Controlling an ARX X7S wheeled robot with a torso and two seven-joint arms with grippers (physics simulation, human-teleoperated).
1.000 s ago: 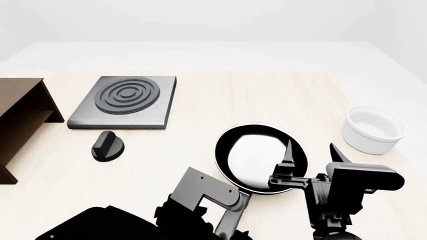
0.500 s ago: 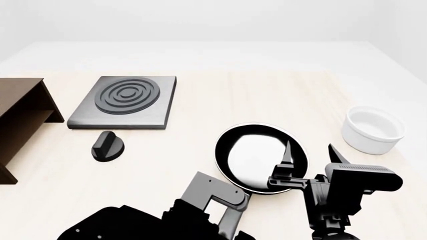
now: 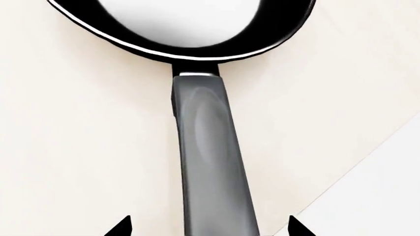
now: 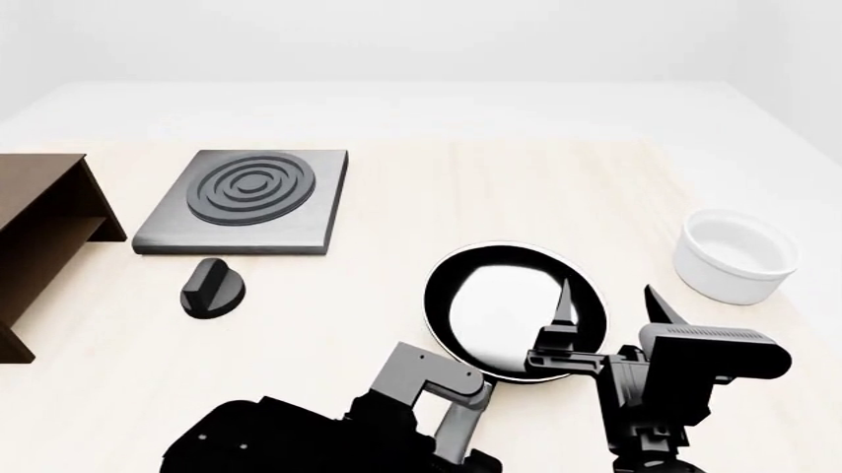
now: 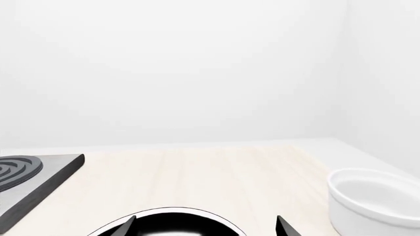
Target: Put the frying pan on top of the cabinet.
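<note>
The frying pan (image 4: 516, 310), black with a glossy inside, lies on the table in front of me. In the left wrist view its bowl (image 3: 196, 44) is ahead and its long handle (image 3: 210, 147) runs back between my open left gripper (image 3: 210, 227), one fingertip on each side and apart from it. My right gripper (image 4: 612, 310) is open and empty, hovering over the pan's right edge; in the right wrist view the gripper (image 5: 204, 226) has the pan (image 5: 172, 225) below it. The dark brown cabinet (image 4: 39, 222) stands at the far left edge.
A grey hob with rings (image 4: 250, 197) lies at the back left, with a black knob (image 4: 211, 288) in front of it. A white bowl (image 4: 736, 254) stands to the right of the pan and also shows in the right wrist view (image 5: 374, 201). My left arm (image 4: 421, 389) covers the pan's handle.
My left arm has moved slightly right, closer to the pan's handle. The right gripper has barely moved. The pan has not moved.
</note>
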